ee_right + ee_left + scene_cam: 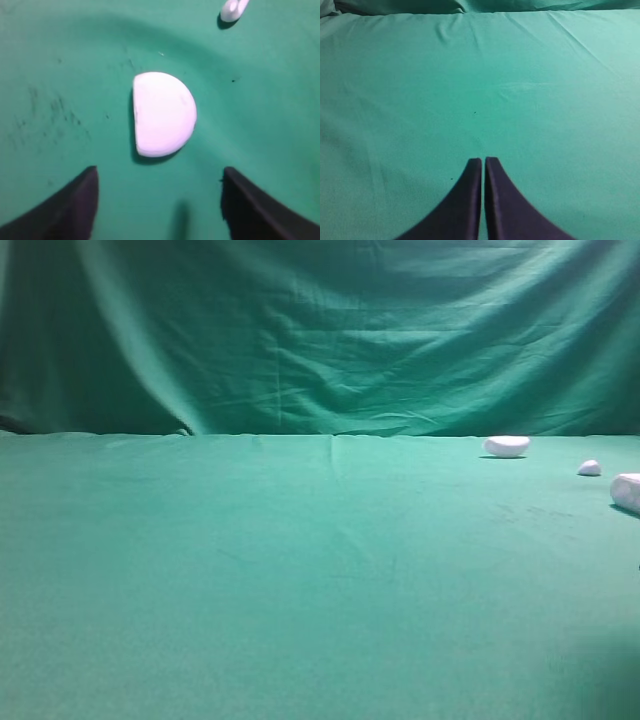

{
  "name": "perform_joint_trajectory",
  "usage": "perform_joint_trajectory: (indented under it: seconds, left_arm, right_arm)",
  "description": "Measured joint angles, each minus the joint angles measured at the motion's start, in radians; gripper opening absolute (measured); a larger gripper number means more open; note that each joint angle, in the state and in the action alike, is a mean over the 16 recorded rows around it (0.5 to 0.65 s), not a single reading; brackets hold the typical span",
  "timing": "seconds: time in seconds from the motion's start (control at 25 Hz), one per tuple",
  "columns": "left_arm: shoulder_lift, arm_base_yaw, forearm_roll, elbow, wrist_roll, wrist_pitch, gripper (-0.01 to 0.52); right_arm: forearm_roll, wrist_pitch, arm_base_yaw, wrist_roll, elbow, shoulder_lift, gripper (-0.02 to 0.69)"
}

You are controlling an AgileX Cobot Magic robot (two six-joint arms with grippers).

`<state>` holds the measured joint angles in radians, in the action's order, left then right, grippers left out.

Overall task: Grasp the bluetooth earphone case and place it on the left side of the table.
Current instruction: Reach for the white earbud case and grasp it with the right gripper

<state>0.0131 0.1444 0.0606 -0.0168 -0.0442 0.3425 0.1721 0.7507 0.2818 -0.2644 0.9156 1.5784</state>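
- Your bluetooth earphone case point(506, 446) lies on the right side of the desk point(250, 570), away from the backdrop point(330, 330), untouched and well away from its left-side goal.
- Your right end effector point(159, 200) hovers released, jaws spread wide, over the half-moon piece point(162, 114), which is the case.
- The tiny white blob point(233, 9) sits just beyond that piece; in the high view the half-moon point(628, 490) is cut by the frame edge, so its shape there is only probable.
- Your left end effector point(483, 165) is clenched on nothing, poised over bare cloth, presumably parked clear of the drop zone.
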Motion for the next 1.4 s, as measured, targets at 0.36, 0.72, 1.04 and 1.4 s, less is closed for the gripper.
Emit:
perform_joint_trajectory:
  seconds: [0.36, 0.72, 1.04, 1.4]
  left_arm:
    - [0.000, 0.000, 0.000, 0.000, 0.000, 0.000, 0.000]
    - [0.000, 0.000, 0.000, 0.000, 0.000, 0.000, 0.000]
    - [0.000, 0.000, 0.000, 0.000, 0.000, 0.000, 0.000]
    - [0.000, 0.000, 0.000, 0.000, 0.000, 0.000, 0.000]
  right_arm:
    - [0.027, -0.003, 0.000, -0.007, 0.074, 0.147, 0.557]
    - [0.031, -0.020, 0.000, -0.004, 0.096, 0.202, 0.441]
    - [0.031, 0.045, 0.030, 0.024, 0.206, 0.211, 0.334]
    - [-0.009, 0.152, 0.215, 0.118, 0.582, 0.263, 0.322]
